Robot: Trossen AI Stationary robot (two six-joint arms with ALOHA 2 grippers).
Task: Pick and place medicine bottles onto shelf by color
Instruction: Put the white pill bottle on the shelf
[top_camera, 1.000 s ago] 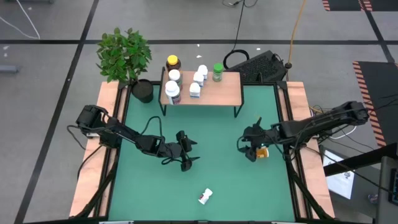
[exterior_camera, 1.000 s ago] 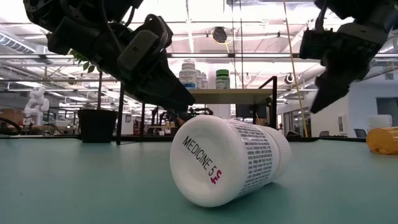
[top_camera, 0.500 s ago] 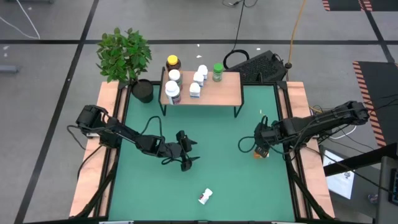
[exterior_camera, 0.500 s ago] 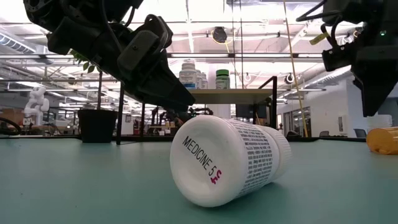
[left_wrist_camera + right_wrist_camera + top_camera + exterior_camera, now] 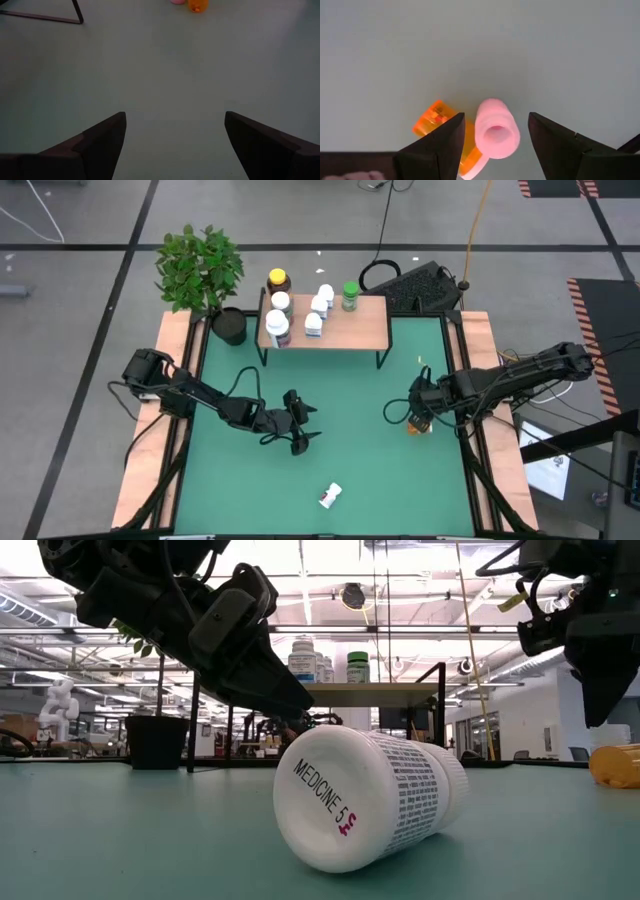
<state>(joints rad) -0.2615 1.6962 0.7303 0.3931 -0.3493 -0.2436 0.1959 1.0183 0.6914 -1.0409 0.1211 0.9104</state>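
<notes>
An orange medicine bottle with a pale cap lies on its side on the green table near the right edge. My right gripper hangs open above it, pointing down, with a separate pale pink object between its fingers and clear of them. A white medicine bottle marked "MEDICINE 5" lies on its side near the front edge. My left gripper stands open over the table's middle left, with nothing between its fingers. The shelf at the far edge carries several bottles, white ones, an amber one and a green one.
A potted plant in a black pot stands at the far left corner beside the shelf. A black bag lies beyond the table's far right corner. Bare green table stretches between the two grippers and in front of the shelf.
My right gripper has moved a little toward the table's right edge and tipped from a slant to pointing almost straight down, ending over the orange bottle. The bottles and my left gripper have stayed put.
</notes>
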